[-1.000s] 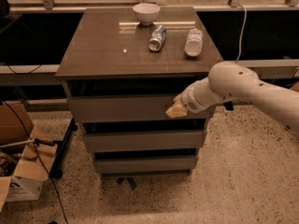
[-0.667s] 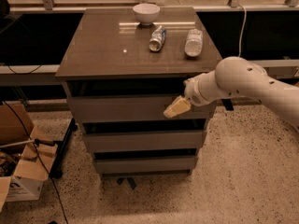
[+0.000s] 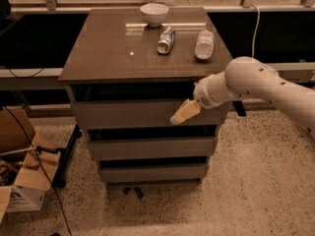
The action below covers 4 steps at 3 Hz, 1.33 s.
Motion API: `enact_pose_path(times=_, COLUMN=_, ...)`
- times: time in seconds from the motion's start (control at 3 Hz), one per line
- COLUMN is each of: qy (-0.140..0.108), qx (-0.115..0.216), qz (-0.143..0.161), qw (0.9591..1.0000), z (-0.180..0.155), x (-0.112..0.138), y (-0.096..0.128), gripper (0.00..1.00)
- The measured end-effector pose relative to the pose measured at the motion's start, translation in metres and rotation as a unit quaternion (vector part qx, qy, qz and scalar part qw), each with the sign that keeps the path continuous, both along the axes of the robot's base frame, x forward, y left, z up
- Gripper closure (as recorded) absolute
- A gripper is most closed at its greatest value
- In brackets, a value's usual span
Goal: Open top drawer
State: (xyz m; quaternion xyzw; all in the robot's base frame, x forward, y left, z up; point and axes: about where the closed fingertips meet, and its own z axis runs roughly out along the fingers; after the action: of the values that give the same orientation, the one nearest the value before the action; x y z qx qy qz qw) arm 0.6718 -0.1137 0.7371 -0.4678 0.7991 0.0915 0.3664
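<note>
The top drawer (image 3: 123,114) is the uppermost grey-brown flat panel of the cabinet, under the tabletop, with a dark gap above it. It sits a little forward of the cabinet body. My gripper (image 3: 180,114), with cream-coloured fingers, is in front of the right part of that panel, pointing down-left from the white arm (image 3: 256,82) that reaches in from the right. Its tip lies against or just off the panel face.
Two lower drawers (image 3: 152,147) sit below. On the cabinet top (image 3: 108,48) are a white bowl (image 3: 154,12), a lying can (image 3: 166,40) and a lying plastic bottle (image 3: 204,44). A cardboard box (image 3: 22,181) and cables lie on the floor at left.
The gripper has shifted slightly left and up along the top drawer's front. The arm's elbow has risen a little. The drawer shows no clear movement.
</note>
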Motion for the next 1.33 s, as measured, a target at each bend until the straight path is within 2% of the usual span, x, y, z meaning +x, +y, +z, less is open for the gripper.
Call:
enact_pose_path(times=0.33, qy=0.034, qx=0.006, qz=0.013, qw=0.9993, z=-0.025, x=0.0, y=0.014, gripper=0.0)
enact_pose_path(times=0.67, qy=0.036, qx=0.006, qz=0.014, qw=0.9992, z=-0.027, x=0.0, y=0.014, gripper=0.0)
enact_pose_path(times=1.0, qy=0.039, qx=-0.005, qz=-0.027, qw=0.9988, z=-0.046, x=0.004, y=0.003, gripper=0.02)
enact_pose_path(times=1.33, qy=0.051, qx=-0.001, qz=-0.061, qw=0.9968, z=-0.065, x=0.006, y=-0.013, gripper=0.25)
